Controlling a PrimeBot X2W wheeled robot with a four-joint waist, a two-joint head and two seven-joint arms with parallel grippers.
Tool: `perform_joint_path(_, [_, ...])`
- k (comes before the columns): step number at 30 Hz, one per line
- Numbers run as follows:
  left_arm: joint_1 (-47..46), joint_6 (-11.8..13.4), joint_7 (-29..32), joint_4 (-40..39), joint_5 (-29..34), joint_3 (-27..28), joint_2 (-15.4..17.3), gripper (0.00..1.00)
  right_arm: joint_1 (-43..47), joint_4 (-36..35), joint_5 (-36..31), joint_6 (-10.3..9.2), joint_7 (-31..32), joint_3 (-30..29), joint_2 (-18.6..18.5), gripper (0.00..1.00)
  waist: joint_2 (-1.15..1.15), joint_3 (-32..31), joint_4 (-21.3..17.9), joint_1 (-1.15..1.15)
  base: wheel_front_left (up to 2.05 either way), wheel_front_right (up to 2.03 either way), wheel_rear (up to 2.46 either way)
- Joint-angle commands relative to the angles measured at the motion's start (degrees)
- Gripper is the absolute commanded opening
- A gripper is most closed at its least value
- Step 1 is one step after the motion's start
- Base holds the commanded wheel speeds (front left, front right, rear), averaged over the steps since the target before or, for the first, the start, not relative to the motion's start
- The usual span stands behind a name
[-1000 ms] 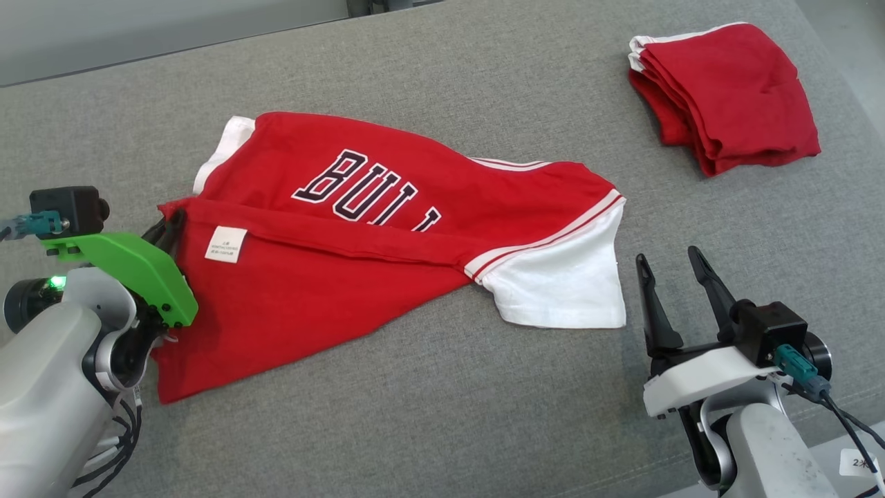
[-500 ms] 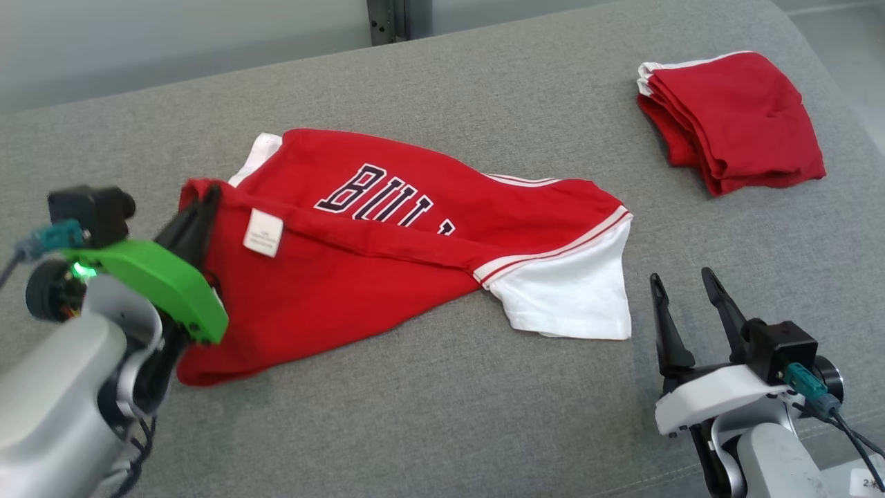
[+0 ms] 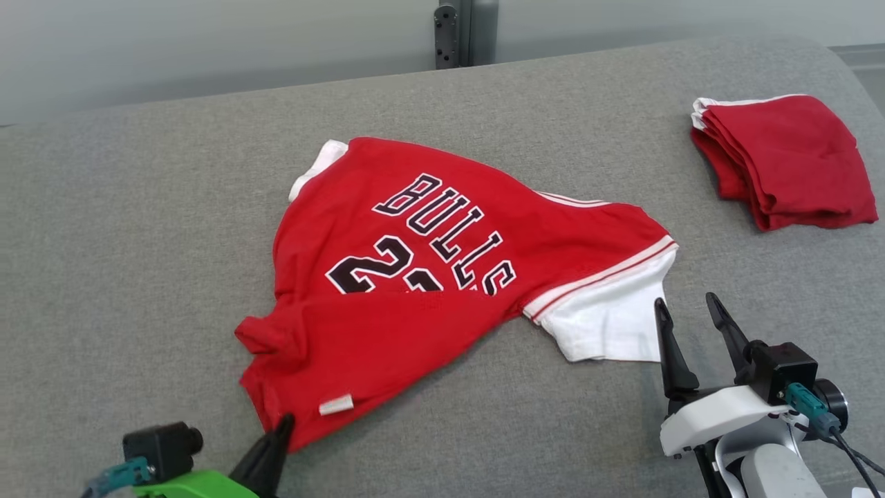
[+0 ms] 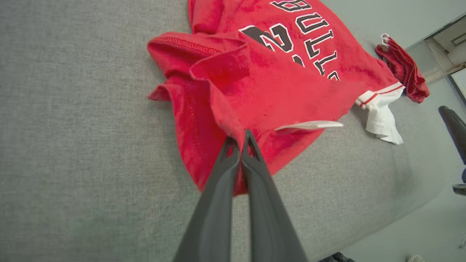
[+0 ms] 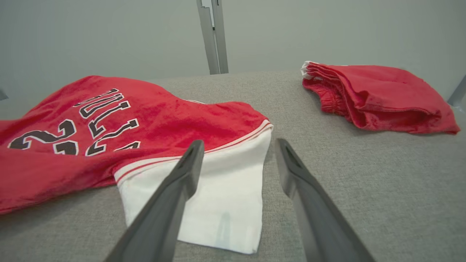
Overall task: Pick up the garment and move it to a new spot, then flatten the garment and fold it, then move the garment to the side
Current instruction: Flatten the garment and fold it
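Now the red jersey lies spread, lettering up, across the middle of the grey padded surface, its lower part bunched and wrinkled. At that near corner the left gripper has its two dark fingers pressed together on a pinch of the red hem, as the left wrist view shows, with the small white label just beside the tips. The right gripper stands spread wide with nothing between its fingers. It sits at the outer edge of the white sleeve: in its wrist view one finger overlaps the sleeve and the other the bare surface. A folded red pile rests well apart, at the far right.
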Motion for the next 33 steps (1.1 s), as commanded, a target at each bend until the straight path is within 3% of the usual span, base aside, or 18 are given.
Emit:
perform_joint_path(1, [1.62, -0.50, -0.38, 1.10, -0.98, 0.05, -0.98, 0.00, -0.01, 0.26, -0.51, -0.02, -0.17, 0.02, -0.16, 1.00, 0.00, -0.88, 1.30, 0.00, 0.00, 0.00, 0.00])
perform_joint_path(14, [5.96, -6.14, -1.56, 14.89, -0.45, 2.30, -7.30, 0.00, 0.15, 0.76, -1.10, -0.02, -0.17, 0.75, -0.16, 1.00, 0.00, -1.48, 1.40, 0.00, 0.00, 0.00, 0.00])
perform_joint_path(19, [7.03, -8.06, -1.62, 14.92, 0.15, 1.81, -7.14, 0.28, 0.89, 0.77, -0.70, -0.02, -0.17, 0.51, -0.16, 1.00, 0.00, -1.86, 0.91, 0.00, 0.00, 0.00, 0.00])
perform_joint_path(21, [7.69, -8.73, -1.45, 13.81, -0.22, 1.56, -6.92, 0.48, 1.16, 0.72, -0.57, -0.02, -0.17, 0.43, -0.15, 1.00, 0.00, -2.03, 0.83, 0.00, 0.00, 0.00, 0.00])
perform_joint_path(22, [7.88, -9.06, -1.24, 13.17, -0.07, 1.31, -6.54, 0.91, 1.19, 0.72, -0.56, -0.02, -0.17, 0.41, -0.16, 1.00, 0.00, -2.09, 0.80, 0.00, 0.00, 0.00, 0.00])
perform_joint_path(23, [8.20, -9.43, -1.05, 12.49, -0.32, 1.28, -6.38, 1.00, 1.22, 0.72, -0.49, -0.02, -0.17, 0.39, -0.15, 1.00, 0.00, -2.17, 0.80, 0.00, 0.00, 0.00, 0.00])
perform_joint_path(33, [10.67, -10.21, 1.03, 4.88, -3.35, 2.77, -0.26, 1.00, 1.62, 0.74, 0.00, -0.02, -0.17, 0.23, -0.15, 1.00, 0.00, -3.11, 0.68, 0.00, 0.00, 0.00, 0.00])
